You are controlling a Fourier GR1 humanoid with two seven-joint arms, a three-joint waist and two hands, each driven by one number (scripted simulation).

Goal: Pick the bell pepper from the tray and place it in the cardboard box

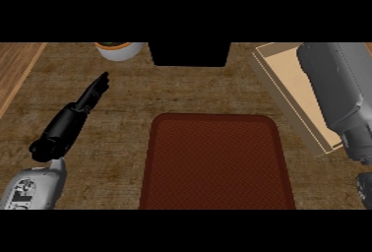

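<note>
Dark red, with rounded corners, the tray (pixel 218 162) is lying in the middle of the brown wood-grained counter (pixel 109 147) in the head view, its long side running away from the robot. Just to its right the cardboard box (pixel 291 106) is sitting at a slant, its pale inner floor showing at the far end. The grey right forearm (pixel 338 83) is stretching over most of the box and hiding what is inside. Below that forearm, a dark part of the right arm (pixel 361 149) is showing at the view's right edge; the right hand is out of view past the top edge, and whether it is holding anything cannot be told.

The left hand (pixel 73 115) is resting at the left, well apart from the tray, its fingers (pixel 98 88) lying straight and released, pointing up and to the right and gripping nothing. Its grey left forearm (pixel 33 187) is coming in from the lower left corner.

The bell pepper is not showing in this view, so its place, its position relative to either hand and the direction of its long axis cannot be told.

At the far edge a white plant pot (pixel 120 51) is standing beside a black block (pixel 190 54)
</note>
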